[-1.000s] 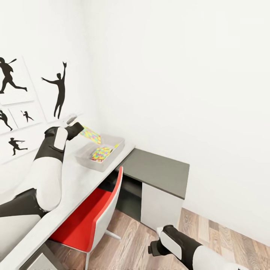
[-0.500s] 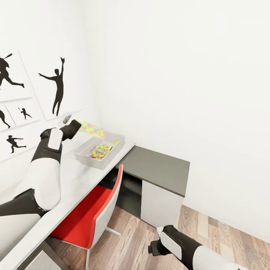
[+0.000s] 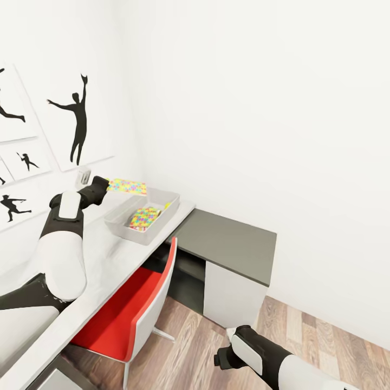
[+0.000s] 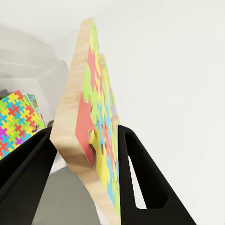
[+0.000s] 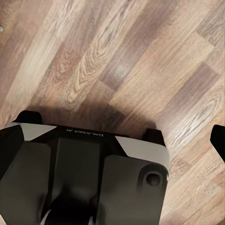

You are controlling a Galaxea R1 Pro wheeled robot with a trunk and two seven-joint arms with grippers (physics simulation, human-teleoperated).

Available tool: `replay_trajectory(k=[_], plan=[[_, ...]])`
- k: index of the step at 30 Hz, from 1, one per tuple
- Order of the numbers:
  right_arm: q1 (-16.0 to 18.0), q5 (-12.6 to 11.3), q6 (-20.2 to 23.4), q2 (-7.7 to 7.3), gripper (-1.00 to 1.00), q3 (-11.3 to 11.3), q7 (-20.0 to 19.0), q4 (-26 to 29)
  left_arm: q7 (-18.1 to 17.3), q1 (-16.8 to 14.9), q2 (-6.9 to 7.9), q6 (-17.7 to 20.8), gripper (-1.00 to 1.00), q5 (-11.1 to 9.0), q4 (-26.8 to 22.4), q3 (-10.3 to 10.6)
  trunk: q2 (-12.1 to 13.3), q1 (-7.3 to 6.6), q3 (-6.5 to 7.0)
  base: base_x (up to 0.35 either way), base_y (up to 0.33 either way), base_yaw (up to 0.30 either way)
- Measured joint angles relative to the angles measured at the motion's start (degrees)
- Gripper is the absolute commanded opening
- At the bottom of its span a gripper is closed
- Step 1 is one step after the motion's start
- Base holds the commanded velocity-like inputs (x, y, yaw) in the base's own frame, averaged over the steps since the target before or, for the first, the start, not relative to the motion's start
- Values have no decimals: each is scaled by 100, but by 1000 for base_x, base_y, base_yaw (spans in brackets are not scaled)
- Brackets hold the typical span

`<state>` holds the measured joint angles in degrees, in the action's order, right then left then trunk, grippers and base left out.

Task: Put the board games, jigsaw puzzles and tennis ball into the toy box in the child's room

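Observation:
My left gripper (image 3: pixel 110 185) is shut on one jigsaw puzzle (image 3: pixel 128 187), a thin flat with a wooden edge and coloured pieces. It holds the puzzle nearly level, just above the far rim of the toy box (image 3: pixel 120 226). In the left wrist view the two black fingers (image 4: pixel 140 178) clamp the puzzle (image 4: pixel 89 117) edge-on. A second jigsaw puzzle (image 3: pixel 143 216) lies flat inside the grey box, also seen as the puzzle (image 4: pixel 16 122) in the box (image 4: pixel 44 75). My right gripper (image 3: pixel 221 361) hangs low over the wood floor, open, with nothing between its fingers.
The toy box stands at the far end of the pale table (image 3: pixel 103 265), next to the white wall. A lower dark grey cabinet (image 3: pixel 230 244) joins it on the right. A red chair (image 3: pixel 127 309) is tucked under the table. Silhouette pictures (image 3: pixel 76 127) hang left.
The head view has shifted a little. My left gripper has turned the held puzzle from sloping down into the box to nearly level above it. The right arm has not moved.

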<state>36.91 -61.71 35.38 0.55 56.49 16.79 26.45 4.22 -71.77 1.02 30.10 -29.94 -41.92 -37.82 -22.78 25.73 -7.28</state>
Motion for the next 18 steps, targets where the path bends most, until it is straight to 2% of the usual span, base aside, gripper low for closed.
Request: replay_trajectory(k=[7,18], plan=[[0,-11,17,0,100,0,-7,-15,8,10,-12,-45,-100,-1,0,-5,0,2,-66,28,0,0],[1,-17,65,10,100,1,6,-421,6,11,-21,-89,-100,5,0,-6,0,2,-171,2,0,0]])
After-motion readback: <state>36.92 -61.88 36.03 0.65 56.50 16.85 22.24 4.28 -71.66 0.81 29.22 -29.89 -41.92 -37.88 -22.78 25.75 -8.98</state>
